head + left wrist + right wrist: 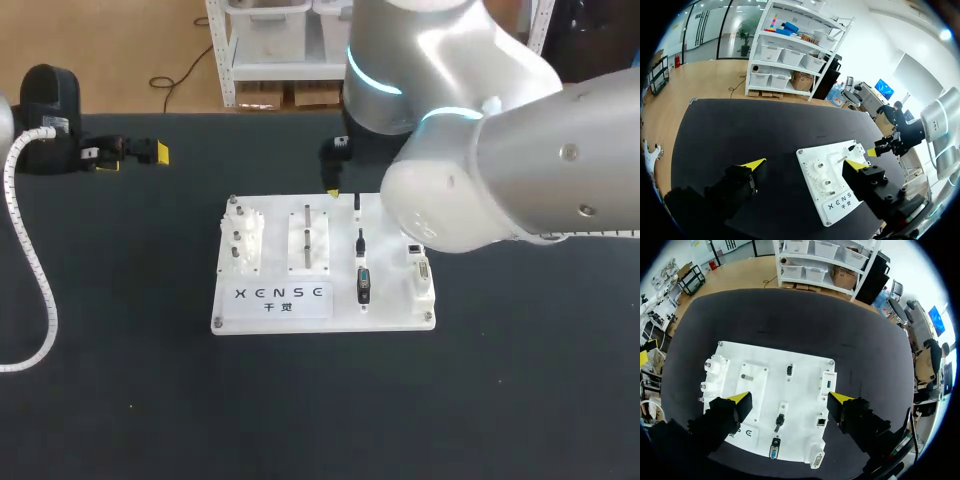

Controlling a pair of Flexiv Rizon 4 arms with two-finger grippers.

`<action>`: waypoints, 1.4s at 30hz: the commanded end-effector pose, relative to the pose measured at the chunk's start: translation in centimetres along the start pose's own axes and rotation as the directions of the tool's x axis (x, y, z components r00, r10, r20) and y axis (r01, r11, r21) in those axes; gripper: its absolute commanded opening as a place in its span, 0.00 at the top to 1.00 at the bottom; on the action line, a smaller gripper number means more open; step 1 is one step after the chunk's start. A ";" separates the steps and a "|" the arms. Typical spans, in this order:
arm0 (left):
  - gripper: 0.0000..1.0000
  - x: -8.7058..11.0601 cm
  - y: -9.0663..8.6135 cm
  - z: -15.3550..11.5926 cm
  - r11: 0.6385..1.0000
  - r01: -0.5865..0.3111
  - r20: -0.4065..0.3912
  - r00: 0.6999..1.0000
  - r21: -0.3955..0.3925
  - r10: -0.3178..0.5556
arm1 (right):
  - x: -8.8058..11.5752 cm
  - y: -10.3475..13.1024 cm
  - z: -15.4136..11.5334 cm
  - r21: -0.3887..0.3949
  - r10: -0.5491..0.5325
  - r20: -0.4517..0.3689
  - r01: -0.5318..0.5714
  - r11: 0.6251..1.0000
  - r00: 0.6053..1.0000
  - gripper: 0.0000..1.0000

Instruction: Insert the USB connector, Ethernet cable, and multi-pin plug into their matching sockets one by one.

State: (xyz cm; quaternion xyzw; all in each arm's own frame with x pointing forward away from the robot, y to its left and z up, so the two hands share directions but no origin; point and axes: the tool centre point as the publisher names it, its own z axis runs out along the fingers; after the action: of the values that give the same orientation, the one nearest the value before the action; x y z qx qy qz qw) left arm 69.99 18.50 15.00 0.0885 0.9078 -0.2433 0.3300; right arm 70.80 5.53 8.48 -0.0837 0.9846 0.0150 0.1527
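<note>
The white socket board lies mid-table. Along its right side sit a multi-pin plug with a blue face, black plugs behind it, and a grey multi-pin socket beside an Ethernet socket. In the right wrist view the multi-pin plug, black plugs, multi-pin socket and Ethernet socket lie below my right gripper, which hangs open and empty above the board's back edge. My left gripper is open and empty, off at the table's far left.
White gear and peg fixtures and a metal-pin block fill the board's left half. My right arm's bulky elbow hangs over the board's right rear corner. Around the board the black tabletop is bare.
</note>
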 end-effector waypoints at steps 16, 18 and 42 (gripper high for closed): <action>0.00 0.0 0.0 0.0 1.000 0.000 0.000 1.000 0.000 0.000 | -2.7 0.8 2.4 0.036 0.119 -0.055 -0.117 0.992 0.991 0.00; 0.00 0.0 0.0 0.0 1.000 0.000 0.000 1.000 0.000 0.000 | -2.9 1.1 2.9 0.063 0.121 -0.071 -0.117 0.991 0.990 0.00; 0.00 0.0 0.0 0.0 1.000 0.000 0.000 1.000 0.000 0.000 | -2.3 -0.1 6.2 0.060 0.210 -0.194 -0.202 0.978 0.958 0.14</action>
State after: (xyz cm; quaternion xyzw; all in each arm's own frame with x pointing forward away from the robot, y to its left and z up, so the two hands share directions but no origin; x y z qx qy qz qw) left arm 69.99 18.49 15.00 0.0885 0.9078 -0.2433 0.3300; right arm 74.60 6.09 3.52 0.0211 0.9983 0.0032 0.0537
